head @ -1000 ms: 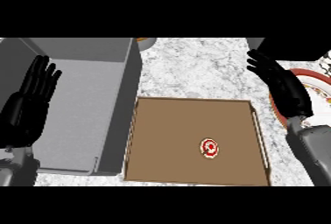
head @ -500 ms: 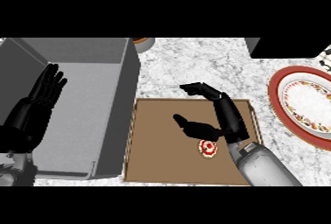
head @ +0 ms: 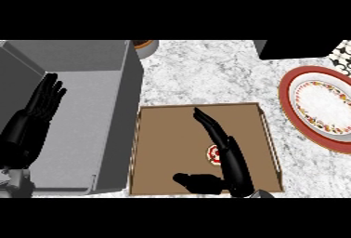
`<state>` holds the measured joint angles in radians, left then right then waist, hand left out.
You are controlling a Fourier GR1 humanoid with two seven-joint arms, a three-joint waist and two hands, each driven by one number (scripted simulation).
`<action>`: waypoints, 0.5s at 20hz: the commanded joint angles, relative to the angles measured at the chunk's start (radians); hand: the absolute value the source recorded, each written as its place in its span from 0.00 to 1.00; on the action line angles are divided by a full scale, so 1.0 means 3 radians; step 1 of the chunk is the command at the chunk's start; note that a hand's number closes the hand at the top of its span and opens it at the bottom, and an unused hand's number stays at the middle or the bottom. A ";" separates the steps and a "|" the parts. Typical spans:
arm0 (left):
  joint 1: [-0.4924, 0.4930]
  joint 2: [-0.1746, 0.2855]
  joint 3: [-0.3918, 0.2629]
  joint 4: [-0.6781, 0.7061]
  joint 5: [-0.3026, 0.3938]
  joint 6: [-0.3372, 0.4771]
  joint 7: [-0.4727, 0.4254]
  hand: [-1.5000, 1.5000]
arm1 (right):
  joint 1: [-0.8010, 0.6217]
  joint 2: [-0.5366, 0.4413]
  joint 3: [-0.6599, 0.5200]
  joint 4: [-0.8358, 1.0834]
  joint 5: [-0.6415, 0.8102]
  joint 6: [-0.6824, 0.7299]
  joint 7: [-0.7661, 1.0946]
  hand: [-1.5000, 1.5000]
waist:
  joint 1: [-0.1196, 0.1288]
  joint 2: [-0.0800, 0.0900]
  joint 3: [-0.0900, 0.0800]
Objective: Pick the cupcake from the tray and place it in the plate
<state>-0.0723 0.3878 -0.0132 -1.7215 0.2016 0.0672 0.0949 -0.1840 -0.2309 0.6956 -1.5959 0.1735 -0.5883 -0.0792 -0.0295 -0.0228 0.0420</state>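
You see only part of the cupcake (head: 213, 154): it sits on the tray (head: 165, 139), right of middle, and its right side is hidden behind the right robot hand (head: 233, 160). That robot hand is spread wide, fingers straight toward the tray's far rim and thumb out to the left near the near rim, with nothing in its grasp. You cannot tell whether the fingers touch the cupcake. The plate (head: 319, 100) lies well to the right on the marble surface (head: 205, 74), its right side cut off by the view's edge. Bare surface lies between tray and plate. The left robot hand (head: 34, 121) rests open at the left, over the grey basin (head: 130, 93) that stands against the tray's left side.
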 commanded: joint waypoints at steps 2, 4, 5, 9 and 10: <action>0.0393 -0.0067 -0.0042 0.0433 -0.0101 -0.0031 -0.0165 0.50 | 0.0200 -0.0298 0.0044 -0.0321 0.0354 -0.0144 0.0318 0.00 | -0.0049 0.0056 -0.0161; 0.0438 -0.0103 -0.0076 0.0410 -0.0113 0.0001 -0.0140 0.50 | 0.0218 -0.0560 0.0047 -0.0379 0.0461 0.0006 0.0512 0.00 | -0.0071 0.0057 -0.0169; 0.0368 -0.0101 -0.0068 0.0412 -0.0107 -0.0001 -0.0140 0.50 | 0.0250 -0.0549 0.0126 -0.0291 0.0598 -0.0021 0.0607 0.00 | -0.0062 0.0069 -0.0167; 0.0407 -0.0031 -0.0047 0.0271 -0.0096 -0.0018 -0.0074 0.50 | 0.0219 -0.0933 0.0205 -0.0381 0.0840 0.0348 0.1140 0.00 | -0.0030 0.0055 -0.0177; 0.0443 -0.0028 -0.0070 0.0270 -0.0106 -0.0030 -0.0065 0.50 | 0.0227 -0.1033 0.0192 -0.0416 0.0809 0.0475 0.1239 0.00 | -0.0020 0.0064 -0.0174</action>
<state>-0.0362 0.3967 -0.0094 -1.7603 0.2091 0.0658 0.1137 -0.1220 -0.4518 0.7328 -1.6893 0.3648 -0.5258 0.1707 -0.0400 -0.0245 0.0352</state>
